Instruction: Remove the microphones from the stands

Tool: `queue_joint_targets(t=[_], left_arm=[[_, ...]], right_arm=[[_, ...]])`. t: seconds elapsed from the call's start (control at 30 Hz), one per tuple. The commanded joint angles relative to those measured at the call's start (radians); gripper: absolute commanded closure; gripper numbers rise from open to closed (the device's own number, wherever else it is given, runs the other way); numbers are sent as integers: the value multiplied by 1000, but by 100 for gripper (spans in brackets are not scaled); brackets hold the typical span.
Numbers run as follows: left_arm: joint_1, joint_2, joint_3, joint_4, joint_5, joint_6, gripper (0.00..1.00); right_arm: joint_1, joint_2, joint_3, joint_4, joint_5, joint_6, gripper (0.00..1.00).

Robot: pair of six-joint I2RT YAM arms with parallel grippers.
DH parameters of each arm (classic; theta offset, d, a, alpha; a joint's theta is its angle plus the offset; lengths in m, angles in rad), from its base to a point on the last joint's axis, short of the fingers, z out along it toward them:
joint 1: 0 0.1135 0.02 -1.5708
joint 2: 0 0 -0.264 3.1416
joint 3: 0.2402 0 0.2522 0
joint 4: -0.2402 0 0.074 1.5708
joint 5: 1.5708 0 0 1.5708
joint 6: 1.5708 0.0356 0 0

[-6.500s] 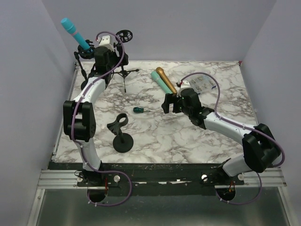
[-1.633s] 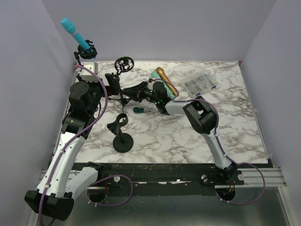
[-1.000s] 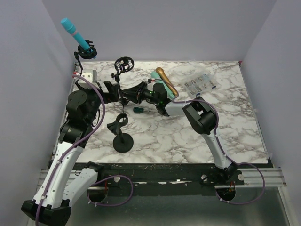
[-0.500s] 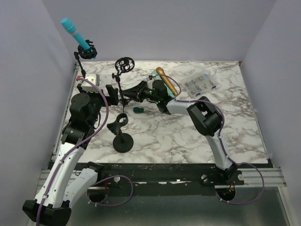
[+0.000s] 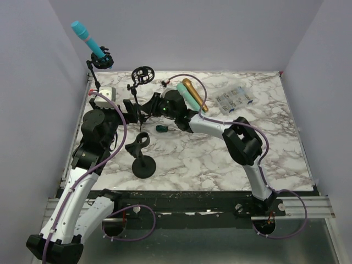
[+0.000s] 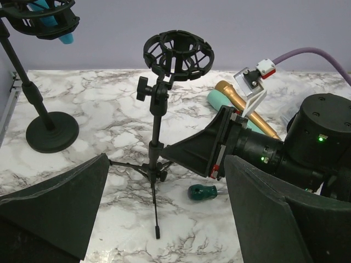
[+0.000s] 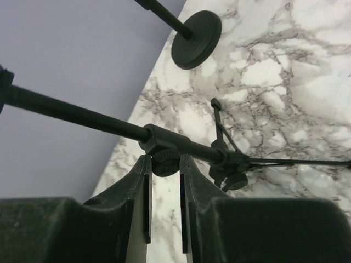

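A marble table [image 5: 220,154] carries everything, and a tripod stand [image 6: 157,139] with an empty black shock mount [image 6: 178,52] on top rises toward its far left part. The right arm [image 5: 242,143] reaches across to this tripod stand from the right. The right gripper [image 7: 164,161] is clamped narrowly on a small knob at a collar on the pole, one finger on either side of it. The left arm [image 5: 88,159] comes up on the tripod stand's left. The left gripper [image 5: 132,109] stands wide and holds nothing. In the left wrist view the pole shows between its two fingers [image 6: 60,203], apart from both.

The round-base stand [image 6: 52,131] is left of the tripod stand and farther back, by the table's far left corner. The blue microphone [image 5: 87,37] sits in the mount at its top, tilted up and to the left, well above the tripod stand. A short clip stand [image 5: 143,162] with a disc foot lies nearer than the tripod stand. Right of the tripod stand lie a gold microphone [image 5: 193,93] and a mint microphone [image 5: 187,94], side by side and touching. A clear plastic box [image 5: 235,99] lies farther right. A green-handled screwdriver [image 6: 203,192] lies near the tripod stand's feet, on the right.
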Motion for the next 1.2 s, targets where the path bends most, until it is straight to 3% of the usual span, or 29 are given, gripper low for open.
queue_joint_targets(t=[0.0,0.57,0.87,1.17], left_arm=[[-6,-9,-8,22,-30,7,12],[-7,6,-11,23,-46,15,12],[-7,9,-11,24,-51,15,12],[-7,-3,-14,24,-60,19,12]], right_arm=[[38,-8,-1,-139,203,-317,99],[135,-55,-46,-30,526,-1112,99],[140,-65,-65,-8,521,-1131,98],[140,-107,-82,2,505,-1045,60]])
